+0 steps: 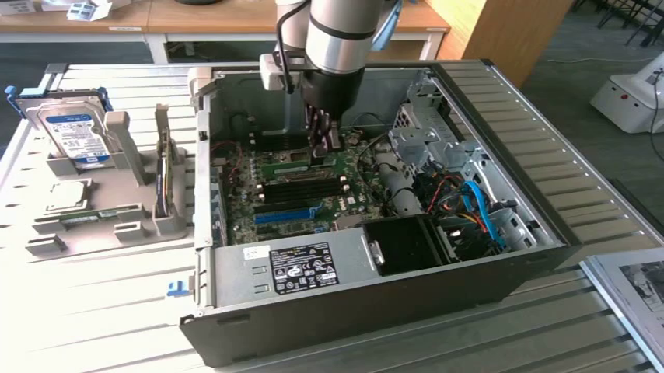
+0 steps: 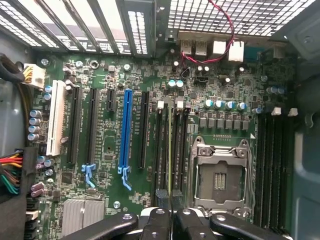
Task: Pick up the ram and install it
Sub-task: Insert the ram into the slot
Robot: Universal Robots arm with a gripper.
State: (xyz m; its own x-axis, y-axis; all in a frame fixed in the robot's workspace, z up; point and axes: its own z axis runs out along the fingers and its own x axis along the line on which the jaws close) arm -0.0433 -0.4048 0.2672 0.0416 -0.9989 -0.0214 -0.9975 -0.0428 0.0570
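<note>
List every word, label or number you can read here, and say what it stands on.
No text can be read.
Blue label on the hard drive: print too small.
Black sticker on the power supply: symbols and print blurred.
White markings on the motherboard: too small.

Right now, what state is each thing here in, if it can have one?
Long thin green ram stick: held edge-on above the green motherboard.
Black two-fingered tool: shut on that stick.
Black computer case: open, insides exposed.
Metal processor socket: empty.
Blue expansion slot: empty.
Blue-labelled silver hard drive: upright in grey holder.
</note>
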